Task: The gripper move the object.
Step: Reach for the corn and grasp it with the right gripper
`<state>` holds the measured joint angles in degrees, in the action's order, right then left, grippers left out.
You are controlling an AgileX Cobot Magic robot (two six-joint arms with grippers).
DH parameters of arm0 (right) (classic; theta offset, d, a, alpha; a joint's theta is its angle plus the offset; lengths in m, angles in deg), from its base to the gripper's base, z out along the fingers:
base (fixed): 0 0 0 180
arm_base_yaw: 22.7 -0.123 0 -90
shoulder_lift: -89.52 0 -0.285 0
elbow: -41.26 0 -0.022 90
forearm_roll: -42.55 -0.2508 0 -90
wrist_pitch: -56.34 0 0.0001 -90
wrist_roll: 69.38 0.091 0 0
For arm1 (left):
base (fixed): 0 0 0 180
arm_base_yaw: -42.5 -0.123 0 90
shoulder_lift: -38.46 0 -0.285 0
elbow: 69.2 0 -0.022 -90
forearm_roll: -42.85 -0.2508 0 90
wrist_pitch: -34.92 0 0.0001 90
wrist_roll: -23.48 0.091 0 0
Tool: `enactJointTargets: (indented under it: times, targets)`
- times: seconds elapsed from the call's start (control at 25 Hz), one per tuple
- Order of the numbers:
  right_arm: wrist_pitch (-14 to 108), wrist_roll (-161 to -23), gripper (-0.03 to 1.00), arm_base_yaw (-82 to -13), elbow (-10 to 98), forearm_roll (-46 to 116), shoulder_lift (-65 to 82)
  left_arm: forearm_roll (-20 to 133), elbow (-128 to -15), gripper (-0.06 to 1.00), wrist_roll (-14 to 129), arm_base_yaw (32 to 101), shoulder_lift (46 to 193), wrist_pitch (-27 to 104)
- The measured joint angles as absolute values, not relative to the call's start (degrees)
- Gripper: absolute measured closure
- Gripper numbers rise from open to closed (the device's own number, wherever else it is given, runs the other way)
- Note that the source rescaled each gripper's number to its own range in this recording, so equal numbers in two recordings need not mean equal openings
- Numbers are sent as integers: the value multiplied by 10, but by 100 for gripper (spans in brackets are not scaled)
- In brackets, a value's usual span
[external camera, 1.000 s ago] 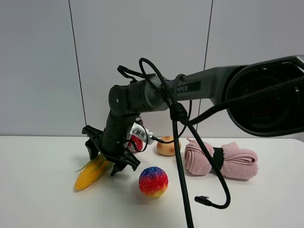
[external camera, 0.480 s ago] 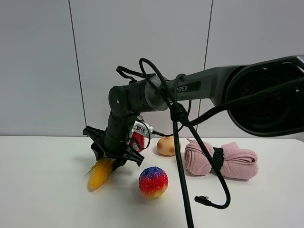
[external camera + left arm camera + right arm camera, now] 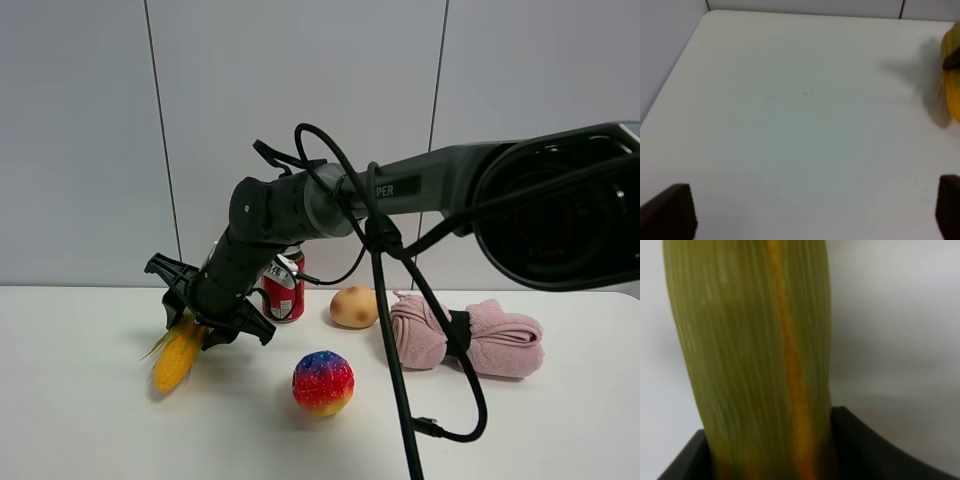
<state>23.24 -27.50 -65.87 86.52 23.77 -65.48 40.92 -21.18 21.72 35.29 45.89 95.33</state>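
Note:
The corn cob, yellow with green husk, hangs tilted a little above the white table at the left. My right gripper, a black pronged claw on the dark arm reaching in from the right, is shut on its upper end. The right wrist view shows the husk close up between the black jaws. The corn also shows at the edge of the left wrist view. My left gripper is open and empty over bare table, its fingertips far apart. It does not show in the exterior view.
A red can stands just behind the claw. A tan potato and a rolled pink towel lie to the right. A rainbow ball sits in front. A black cable hangs down over the table.
The right gripper closed on the corn, which was lying on the table, and carried it left and slightly up. The red can is now less covered.

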Motion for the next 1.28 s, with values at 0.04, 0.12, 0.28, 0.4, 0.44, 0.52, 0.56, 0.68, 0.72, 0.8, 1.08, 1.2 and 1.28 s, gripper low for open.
enactJointTargets:
  times: [0.04, 0.12, 0.28, 0.4, 0.44, 0.52, 0.56, 0.68, 0.72, 0.8, 1.08, 1.2, 1.28]
  targets:
    - [232, -297, 96, -659, 865, 231, -654, 409, -212, -6, 217, 353, 459, 953]
    - [232, -346, 96, -659, 865, 212, -646, 409, -212, -6, 217, 353, 459, 953]
    - [215, -475, 96, -659, 865, 177, -611, 409, -212, -6, 217, 353, 459, 953]
    - [185, -571, 96, -659, 865, 168, -567, 409, -212, -6, 217, 353, 459, 953]
    - [173, -604, 96, -659, 865, 168, -554, 409, -212, -6, 217, 353, 459, 953]
    - [149, -671, 96, -659, 865, 168, -520, 409, -212, -6, 217, 353, 459, 953]
    - [137, -697, 96, -659, 865, 168, -505, 409, -212, -6, 217, 353, 459, 953]
    - [98, -779, 96, -659, 865, 178, -449, 409, -212, -6, 217, 353, 459, 953]
    - [81, -803, 96, -659, 865, 188, -432, 409, -212, -6, 217, 353, 459, 953]
    - [45, -839, 96, -659, 865, 216, -394, 409, -212, -6, 217, 353, 459, 953]
    - [-96, -875, 97, -659, 865, 372, -301, 409, -212, -6, 217, 353, 459, 953]
    - [-132, -899, 97, -659, 865, 404, -272, 409, -212, -6, 217, 353, 459, 953]
    - [-136, -913, 97, -659, 864, 412, -254, 409, -212, -6, 217, 353, 459, 953]
